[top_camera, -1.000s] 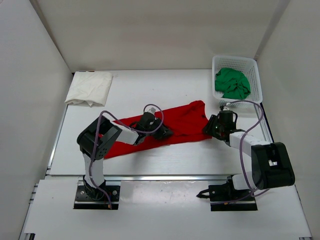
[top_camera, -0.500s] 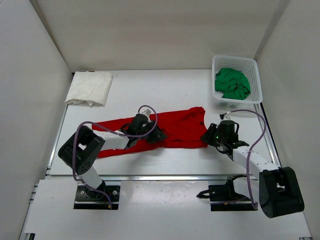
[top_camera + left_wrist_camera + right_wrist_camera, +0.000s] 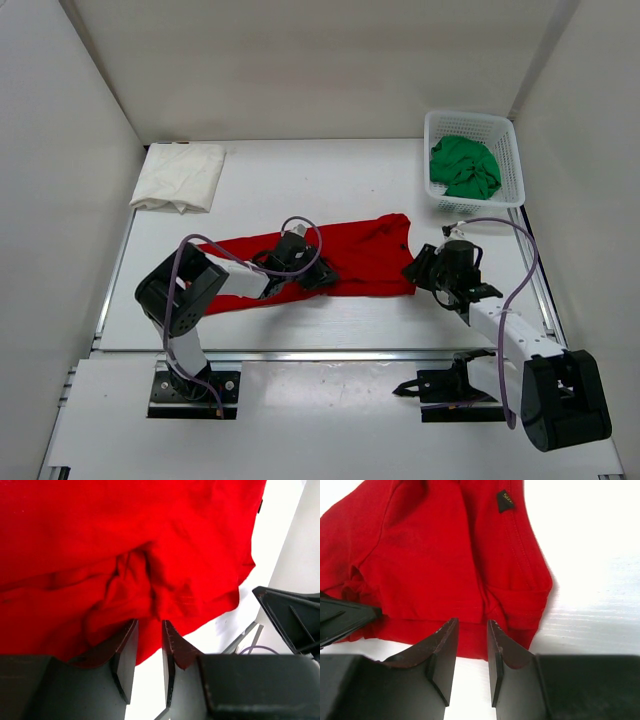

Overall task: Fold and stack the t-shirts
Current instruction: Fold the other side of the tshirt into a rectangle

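One red t-shirt [image 3: 370, 255], one white t-shirt [image 3: 180, 175] and one green t-shirt [image 3: 463, 166] are visible.

White table [image 3: 330, 180], red t-shirt [image 3: 365, 250], folded white t-shirt [image 3: 178, 175], white basket [image 3: 472, 205]

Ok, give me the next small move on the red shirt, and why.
Probably move the left gripper rightward while the right gripper holds still: both are part open at the near edge of the red t-shirt, and the cloth is bunched beside the left one.
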Controlling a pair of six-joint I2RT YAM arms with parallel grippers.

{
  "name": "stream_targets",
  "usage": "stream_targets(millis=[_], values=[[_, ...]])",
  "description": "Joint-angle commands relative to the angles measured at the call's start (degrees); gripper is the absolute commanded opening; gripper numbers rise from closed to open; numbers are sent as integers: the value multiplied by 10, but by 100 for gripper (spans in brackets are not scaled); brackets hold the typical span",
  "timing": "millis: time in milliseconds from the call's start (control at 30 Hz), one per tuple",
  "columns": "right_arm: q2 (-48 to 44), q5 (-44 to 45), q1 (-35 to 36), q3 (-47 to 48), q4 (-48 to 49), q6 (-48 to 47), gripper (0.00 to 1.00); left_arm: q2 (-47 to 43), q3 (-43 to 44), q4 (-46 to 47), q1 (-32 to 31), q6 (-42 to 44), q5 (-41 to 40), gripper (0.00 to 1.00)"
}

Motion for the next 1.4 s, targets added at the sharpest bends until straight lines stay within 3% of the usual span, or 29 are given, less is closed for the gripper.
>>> stream_targets(millis=[0,400,700,1100,1367], values=[[-16,-8,0,-10,25,-6,28,5,0,25,-1,-17,-14,38],[-19,-25,5,-18,35,-2,27,46,10,96,-16,-68,-8,34],[-23,-18,3,-20,35,-6,26,12,-3,70,-30,-77,-25,37],[-25,-21,17,-19,33,-8,25,43,24,100,-36,-107,-29,27],[-33,-23,17,-22,39,-4,25,61,35,91,-39,-111,-30,29]])
